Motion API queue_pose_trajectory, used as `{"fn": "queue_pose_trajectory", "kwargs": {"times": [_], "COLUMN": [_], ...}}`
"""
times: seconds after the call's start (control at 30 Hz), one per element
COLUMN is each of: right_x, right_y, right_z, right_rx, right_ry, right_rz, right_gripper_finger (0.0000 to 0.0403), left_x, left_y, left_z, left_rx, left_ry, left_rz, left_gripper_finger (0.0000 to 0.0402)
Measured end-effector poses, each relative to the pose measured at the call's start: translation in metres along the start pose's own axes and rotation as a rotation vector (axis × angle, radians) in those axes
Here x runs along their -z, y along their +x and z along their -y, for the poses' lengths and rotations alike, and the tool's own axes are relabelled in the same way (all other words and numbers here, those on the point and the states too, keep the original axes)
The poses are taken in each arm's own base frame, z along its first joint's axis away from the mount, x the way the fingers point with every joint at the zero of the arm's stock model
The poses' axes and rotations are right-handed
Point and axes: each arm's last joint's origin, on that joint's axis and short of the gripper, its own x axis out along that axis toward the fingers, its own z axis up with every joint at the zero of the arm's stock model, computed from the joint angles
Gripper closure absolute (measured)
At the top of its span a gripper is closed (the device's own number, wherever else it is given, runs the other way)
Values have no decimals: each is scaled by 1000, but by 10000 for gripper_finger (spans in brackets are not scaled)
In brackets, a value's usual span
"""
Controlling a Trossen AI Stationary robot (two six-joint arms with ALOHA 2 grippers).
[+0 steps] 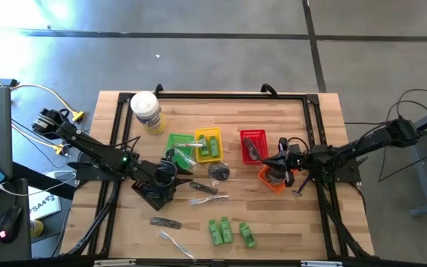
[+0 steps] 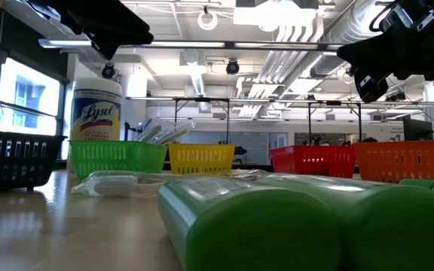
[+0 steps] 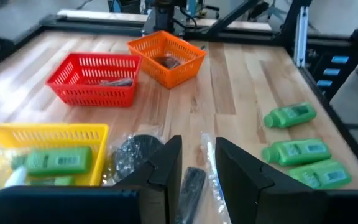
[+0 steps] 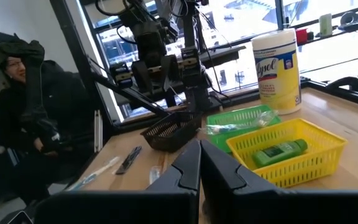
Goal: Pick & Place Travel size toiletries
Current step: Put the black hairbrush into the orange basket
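Left hand [image 1: 170, 180] hovers above the black basket [image 1: 154, 194], part-spread, holding nothing visible. Right hand [image 1: 282, 162], clenched and empty, sits over the orange basket [image 1: 271, 180]. Green bottles [image 1: 228, 231] lie loose on the counter [image 1: 302, 230]; risk: rolling when nudged.

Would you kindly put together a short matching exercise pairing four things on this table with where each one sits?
Things:
1. white jar
2. green bottle
3. three green bottles
4. right gripper

Places:
A. in the yellow basket
B. loose on the table's near edge
C. over the orange basket
D. far left corner

Pairs: 1-D, 2-A, 3-B, 4-C
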Motion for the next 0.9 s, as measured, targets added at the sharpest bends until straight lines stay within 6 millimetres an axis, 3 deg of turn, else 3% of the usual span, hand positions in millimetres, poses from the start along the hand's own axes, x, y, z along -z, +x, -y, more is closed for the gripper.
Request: {"fn": "queue_pose_trajectory", "kwargs": {"times": [0.9], "right_x": [3], "right_y": [0], "right_z": [2], "right_rx": [34], "right_ry": [-35], "right_rz": [-26], "right_gripper_finger": [401], "left_x": [20], "left_y": [17], "left_z": [2], "left_rx": [-60], "left_ry": [-55], "left_rz": [-101], "left_gripper_finger": [306]}}
